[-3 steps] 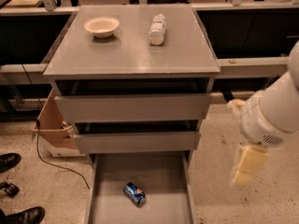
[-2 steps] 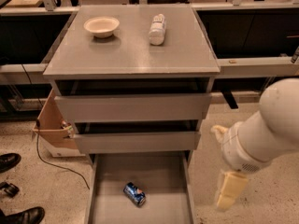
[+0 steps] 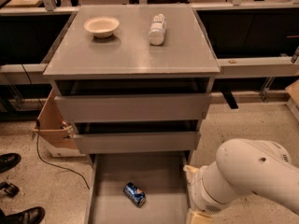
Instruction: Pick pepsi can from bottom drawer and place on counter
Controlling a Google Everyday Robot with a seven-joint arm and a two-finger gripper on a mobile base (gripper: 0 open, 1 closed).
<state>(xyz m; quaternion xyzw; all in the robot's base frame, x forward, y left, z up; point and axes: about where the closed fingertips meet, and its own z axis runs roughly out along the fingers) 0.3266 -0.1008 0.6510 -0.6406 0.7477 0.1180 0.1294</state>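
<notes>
The drawer cabinet fills the middle of the view, and its counter (image 3: 131, 50) is where the can has to end up. Next in size is the white arm (image 3: 247, 176). Over the last second it has swung in from the right and sunk lower, so its bulky wrist now sits just beside the right front corner of the bottom drawer (image 3: 140, 171). The gripper (image 3: 198, 217) has dropped with it, and only a cream stub shows at the lower edge of the view. Whether the claw is wide, narrow or closed, I cannot tell. I read this as the approach stage: the arm is closing on the drawer, and nothing has been grasped.

The bottom drawer stands pulled out, a flat grey tray holding one thing only. The two upper drawers (image 3: 133, 107) are nearly shut, with dark gaps above them that show nothing of their contents. A cardboard box (image 3: 52, 125) leans by the cabinet's left side (its inside faces toward the view).

On the counter, an empty pale bowl (image 3: 101, 26) sits at the back left, and a white bottle (image 3: 157, 29) lies on its side near it. Both are where they were, with bare grey surface in front of them for a landing spot.

The pepsi can (image 3: 134, 193) lies tipped on its side on the drawer floor, slightly left of centre and unmoved, well apart from the wrist.
</notes>
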